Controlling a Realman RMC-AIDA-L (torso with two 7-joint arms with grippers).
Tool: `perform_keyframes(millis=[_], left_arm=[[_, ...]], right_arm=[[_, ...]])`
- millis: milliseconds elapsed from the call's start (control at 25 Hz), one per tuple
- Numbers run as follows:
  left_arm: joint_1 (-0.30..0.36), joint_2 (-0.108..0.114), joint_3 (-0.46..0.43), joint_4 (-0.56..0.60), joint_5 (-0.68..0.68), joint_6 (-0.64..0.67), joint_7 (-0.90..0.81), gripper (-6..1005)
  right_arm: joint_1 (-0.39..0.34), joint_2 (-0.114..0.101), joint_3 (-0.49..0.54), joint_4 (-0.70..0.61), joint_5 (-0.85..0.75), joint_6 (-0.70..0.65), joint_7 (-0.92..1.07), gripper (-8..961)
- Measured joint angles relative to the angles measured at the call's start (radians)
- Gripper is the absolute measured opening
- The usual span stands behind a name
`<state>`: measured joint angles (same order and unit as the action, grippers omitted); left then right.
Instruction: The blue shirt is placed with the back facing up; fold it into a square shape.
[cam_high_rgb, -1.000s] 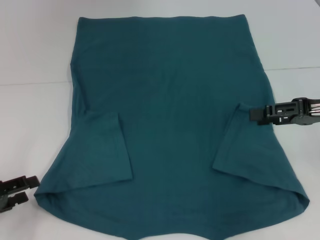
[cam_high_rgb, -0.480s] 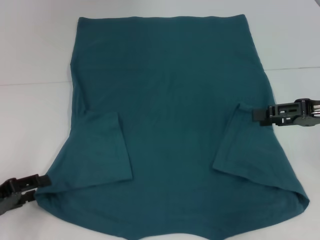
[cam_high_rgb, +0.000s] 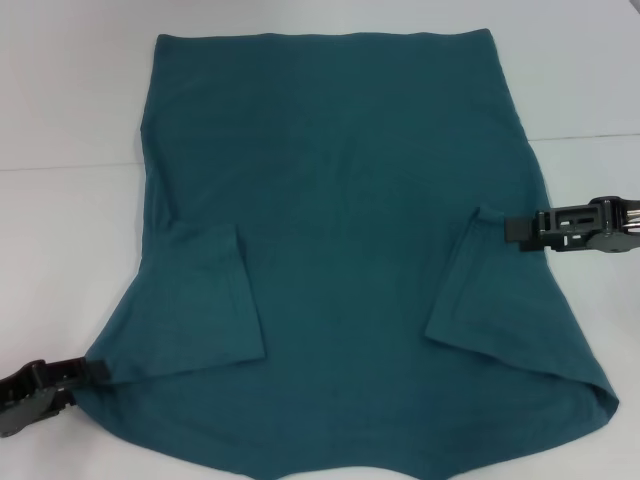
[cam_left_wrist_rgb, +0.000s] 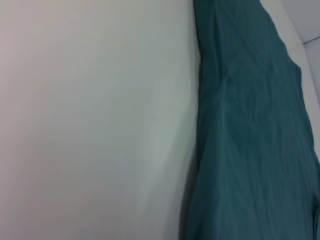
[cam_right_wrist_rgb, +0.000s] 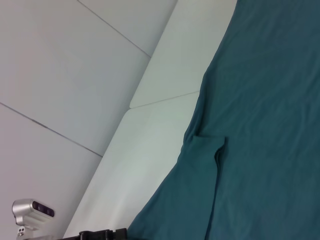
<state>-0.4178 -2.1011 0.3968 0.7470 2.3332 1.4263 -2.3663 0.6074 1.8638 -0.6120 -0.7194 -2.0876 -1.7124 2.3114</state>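
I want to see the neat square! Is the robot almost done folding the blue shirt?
Not yet. The blue shirt lies flat, back up, with both sleeves already folded in over it. Now the left hand is at the near left corner, and the right hand is at the right edge by the sleeve. The sides and the length are not folded yet, so no square so far.

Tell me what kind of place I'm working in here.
Probably a lab or test bench rather than a home: a plain white table with panel seams, bare except for the blue shirt spread flat, and a small silver camera unit beside it. The left end effector and right end effector sit at the shirt's edges.
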Motion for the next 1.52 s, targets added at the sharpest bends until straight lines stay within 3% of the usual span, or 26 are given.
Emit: perform_keyframes(millis=[80, 560, 720, 880, 1280, 1400, 1520], left_arm=[[-0.001, 0.0, 0.004, 0.0, 0.0, 0.002, -0.001, 449], [-0.003, 0.002, -0.004, 0.0, -0.016, 0.023, 0.006, 217], [-0.011, 0.007, -0.008, -0.008, -0.062, 0.084, 0.026, 3], [-0.016, 0.01, -0.011, -0.017, -0.092, 0.113, 0.03, 2], [-0.045, 0.015, -0.008, -0.028, -0.107, 0.104, 0.031, 2], [-0.053, 0.017, -0.005, -0.046, -0.108, 0.084, 0.033, 2], [-0.054, 0.018, -0.004, -0.051, -0.108, 0.073, 0.034, 1]], right_arm=[[0.0, 0.0, 0.0, 0.0, 0.0, 0.0, 0.0, 654], [-0.008, -0.002, 0.009, 0.005, 0.0, 0.026, 0.0, 653], [-0.03, -0.001, 0.02, 0.009, 0.0, 0.069, -0.003, 653], [-0.038, -0.017, 0.02, 0.016, -0.007, 0.059, 0.0, 653], [-0.066, -0.127, 0.03, 0.012, -0.247, -0.103, 0.114, 654], [-0.084, -0.136, 0.041, 0.007, -0.293, -0.107, 0.119, 653], [-0.094, -0.13, 0.044, 0.007, -0.335, -0.097, 0.119, 653]])
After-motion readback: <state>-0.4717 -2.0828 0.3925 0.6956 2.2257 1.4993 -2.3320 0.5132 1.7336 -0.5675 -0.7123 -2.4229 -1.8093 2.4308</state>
